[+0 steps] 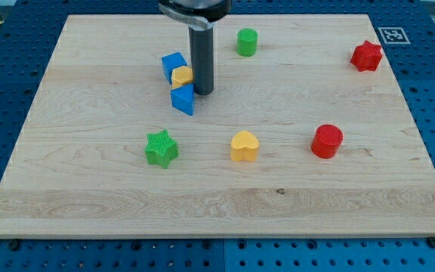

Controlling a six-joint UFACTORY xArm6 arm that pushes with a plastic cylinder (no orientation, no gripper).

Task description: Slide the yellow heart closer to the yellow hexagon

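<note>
Dark grey cyl. rod, smooth w/ slight sheen, under black round collar w/ silver rim; my tip (203, 92) blunt.

two blue blocks (174, 64), two yellow (244, 146), two green (161, 148), two red (327, 141)

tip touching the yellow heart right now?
No. My tip sits beside the yellow hexagon near the view's top, while the yellow heart lies apart, lower and toward the view's right.

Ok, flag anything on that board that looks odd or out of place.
Nothing damaged. The yellow hexagon sits wedged between two blue blocks, with my tip right beside it.
</note>
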